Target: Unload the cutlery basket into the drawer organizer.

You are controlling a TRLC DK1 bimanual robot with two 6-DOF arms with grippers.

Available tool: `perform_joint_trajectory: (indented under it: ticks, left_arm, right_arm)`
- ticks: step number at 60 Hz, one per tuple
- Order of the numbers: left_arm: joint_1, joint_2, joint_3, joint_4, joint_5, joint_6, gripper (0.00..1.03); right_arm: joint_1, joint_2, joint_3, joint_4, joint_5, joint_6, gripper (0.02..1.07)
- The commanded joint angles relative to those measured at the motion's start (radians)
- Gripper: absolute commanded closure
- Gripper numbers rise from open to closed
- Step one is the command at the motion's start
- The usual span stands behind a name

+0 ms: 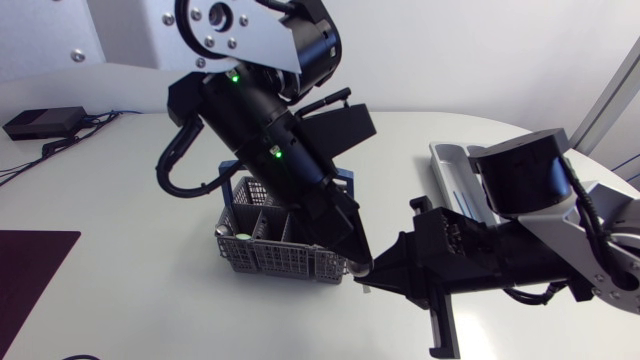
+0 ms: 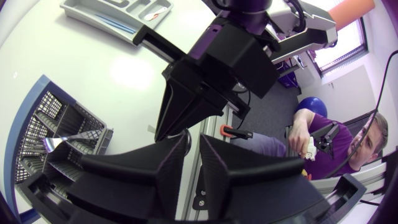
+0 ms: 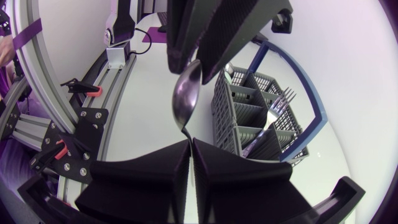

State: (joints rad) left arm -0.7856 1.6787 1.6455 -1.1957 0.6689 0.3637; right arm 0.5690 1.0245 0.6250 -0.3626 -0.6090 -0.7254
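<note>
The basket (image 1: 262,258) holds a fork (image 3: 274,114) — left pincer (image 2: 193,140) open, right pincer (image 3: 190,142) clamped on one spoon (image 3: 185,93).

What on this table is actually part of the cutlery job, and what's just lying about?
Part of the job:
cutlery basket
spoon, lifted clear of the basket
fork, still in the basket
drawer organizer

Just lying about:
black box with cables
dark mat

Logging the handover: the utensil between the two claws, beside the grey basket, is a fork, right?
No, it is a spoon, not a fork. The right wrist view shows it between the left claw and right claw, beside the grey basket.
</note>
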Motion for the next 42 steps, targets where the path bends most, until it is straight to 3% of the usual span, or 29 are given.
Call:
perform_joint_trajectory:
  ticks: [1,7,13,20,34,42]
  left_arm:
    - [0.002,0.006,0.046,-0.028,0.021,0.014,0.6]
    - [0.017,0.007,0.085,-0.022,0.021,0.011,0.39]
    - [0.052,-0.007,0.12,0.024,0.02,-0.011,0.31]
    - [0.1,-0.025,0.142,0.071,0.004,-0.039,0.3]
    - [0.154,-0.106,-0.01,0.168,-0.269,-0.046,0.3]
    - [0.154,-0.191,-0.142,0.249,-0.374,-0.051,0.3]
  right_arm:
    - [-0.001,0.028,-0.036,-0.01,0.022,0.024,1.0]
    - [-0.018,0.039,-0.045,-0.029,0.035,0.009,1.0]
    - [-0.07,0.04,-0.054,-0.062,0.035,-0.026,0.99]
    - [-0.164,0.011,-0.057,-0.116,0.035,-0.088,0.99]
    - [-0.569,-0.046,-0.053,-0.197,0.034,-0.315,0.98]
    - [-0.804,-0.021,-0.042,-0.187,0.025,-0.447,0.98]
